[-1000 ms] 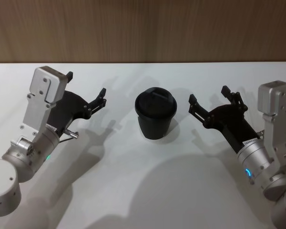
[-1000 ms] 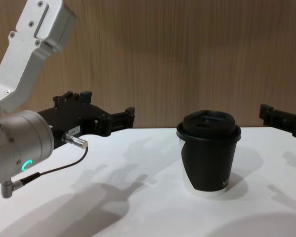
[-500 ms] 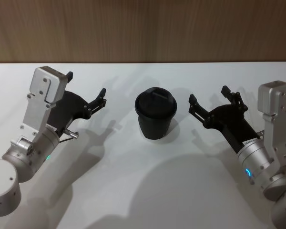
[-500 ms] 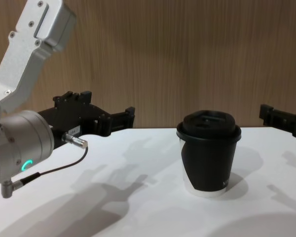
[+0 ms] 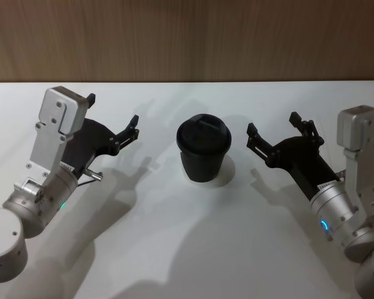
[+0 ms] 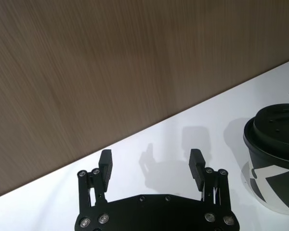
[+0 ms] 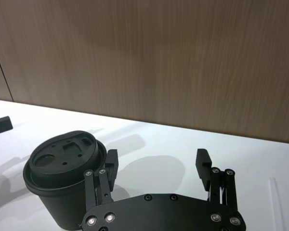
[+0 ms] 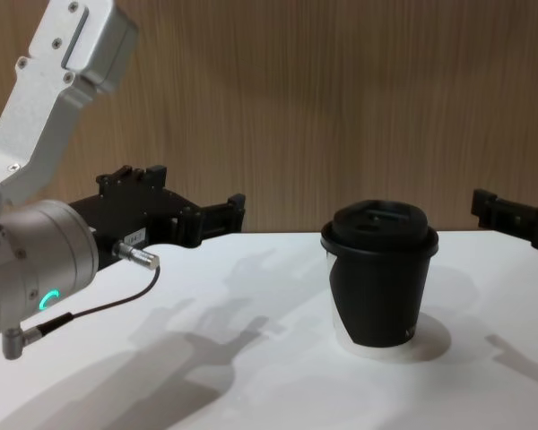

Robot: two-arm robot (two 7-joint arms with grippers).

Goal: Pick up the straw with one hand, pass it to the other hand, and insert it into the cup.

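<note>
Head view: left gripper (image 5: 113,109) and right gripper (image 5: 272,123) are flanking the cup (image 5: 203,149), jaws spread, empty. Pickup pending; straw (image 7: 275,202) is lying flat, likely needing a low pinch.

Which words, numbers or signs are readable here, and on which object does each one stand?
No text can be read.
On the left gripper, a white label: too small to read.
On the right gripper, a white label: too small to read.
On the cup, white shapes: a pattern, no letters.
</note>
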